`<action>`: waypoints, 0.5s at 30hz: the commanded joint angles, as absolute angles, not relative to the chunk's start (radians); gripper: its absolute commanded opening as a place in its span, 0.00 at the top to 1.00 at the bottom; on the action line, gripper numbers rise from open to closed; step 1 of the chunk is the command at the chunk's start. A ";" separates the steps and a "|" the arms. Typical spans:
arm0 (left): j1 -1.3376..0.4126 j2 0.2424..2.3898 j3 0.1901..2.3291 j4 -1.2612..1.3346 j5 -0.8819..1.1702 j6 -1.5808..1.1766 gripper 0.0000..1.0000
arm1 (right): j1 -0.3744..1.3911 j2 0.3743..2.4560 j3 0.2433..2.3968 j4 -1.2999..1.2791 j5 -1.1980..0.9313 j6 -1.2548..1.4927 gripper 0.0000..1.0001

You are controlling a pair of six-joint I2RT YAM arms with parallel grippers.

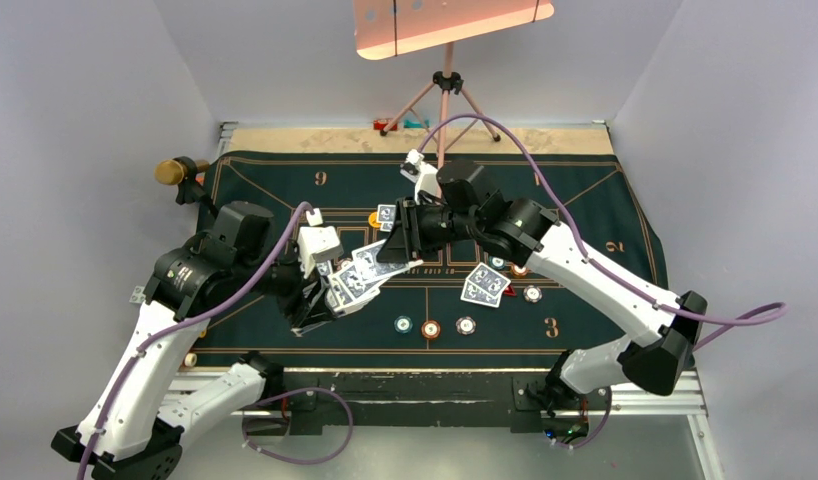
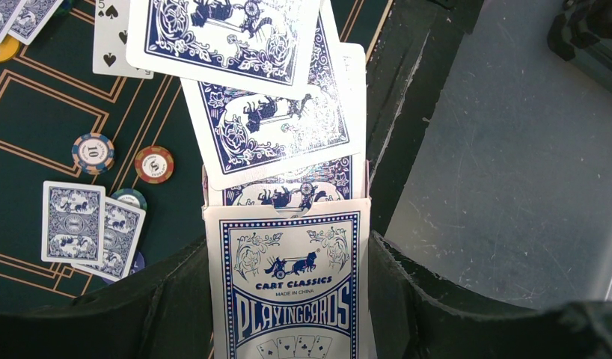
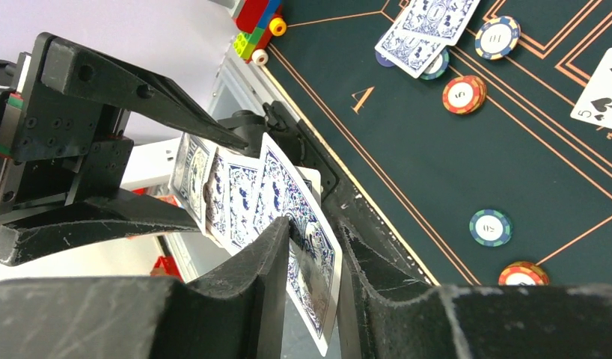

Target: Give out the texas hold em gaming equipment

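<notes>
Chips [image 1: 431,328]: three in near row; two cards [image 1: 485,285] face-down behind.

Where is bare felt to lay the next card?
Bare felt lies around the 9 at the far left, and in the far right corner beyond the 2. The centre is crowded: the left gripper, holding the card box, meets the right gripper at the fanned cards, with chip row and card pair nearby.

The cards [image 2: 265,127] are blue-patterned, white-bordered; the mat [image 2: 49,97] dark green, gold-lined.

The card box [image 2: 288,292] reads "CART CLASSICS", "MADE IN CHINA", "PLAYINGCARDS".
</notes>
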State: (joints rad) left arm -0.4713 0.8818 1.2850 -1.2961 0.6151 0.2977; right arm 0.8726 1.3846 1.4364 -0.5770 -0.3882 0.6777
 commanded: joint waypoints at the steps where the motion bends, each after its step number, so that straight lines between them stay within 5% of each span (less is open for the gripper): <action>1: -0.465 0.872 1.308 -1.256 0.629 0.281 0.98 | 0.885 1.382 1.501 -0.618 -0.324 0.615 0.71; 15: -0.465 0.878 1.310 -1.254 0.630 0.278 0.98 | 0.902 1.366 1.553 -0.598 -0.327 0.588 0.78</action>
